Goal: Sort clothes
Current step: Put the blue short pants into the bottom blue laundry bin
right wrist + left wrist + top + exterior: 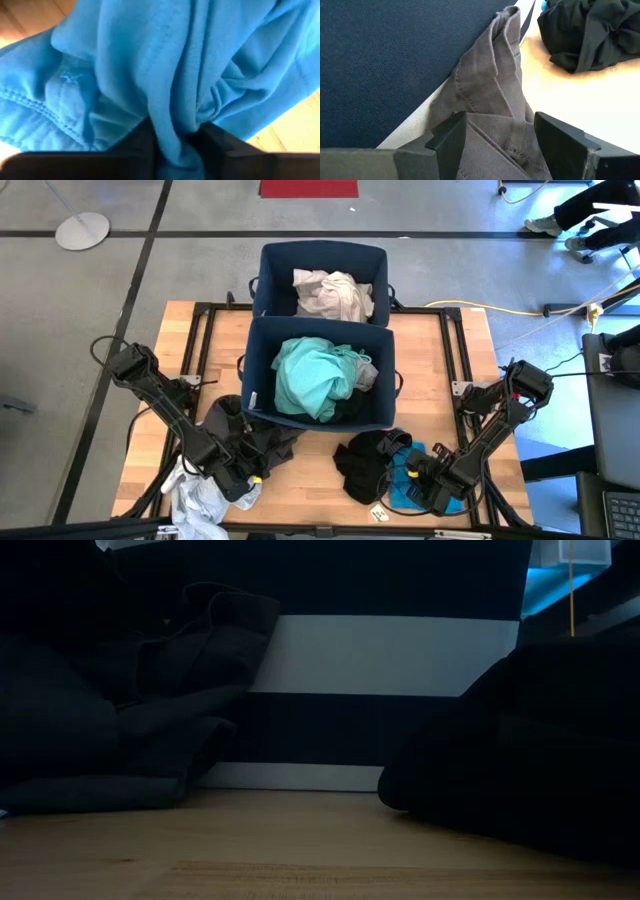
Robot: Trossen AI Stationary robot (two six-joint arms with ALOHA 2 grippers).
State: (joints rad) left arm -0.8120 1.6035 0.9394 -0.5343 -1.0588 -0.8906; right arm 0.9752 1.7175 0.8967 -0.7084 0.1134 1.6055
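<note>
A dark grey garment [262, 442] lies on the table against the near navy bin's front wall [380, 60]. My left gripper [255, 470] is open, with one finger on each side of a raised fold of this garment [495, 125]. My right gripper [412, 483] is shut on a teal-blue garment [400, 490] near the table's front edge. A black garment [365, 465] lies beside it. A white garment [195, 500] lies at the front left. Turquoise clothes [315, 375] fill the near bin and cream clothes [335, 295] the far bin. My left gripper's fingers [450, 142] stand on either side of the grey garment's fold; I cannot tell whether they touch it. My right gripper pinches a bunched fold of the teal-blue garment [175, 135] between its two fingers, several layers gathered. It comes slanting down from the table's right. The garment's other parts lie on the table.
The two navy bins [320, 260] stand one behind the other at the table's middle and far edge. In the low view the grey garment [100, 720] and the black garment [520, 760] flank bare wood in front of the bin wall [390, 655].
</note>
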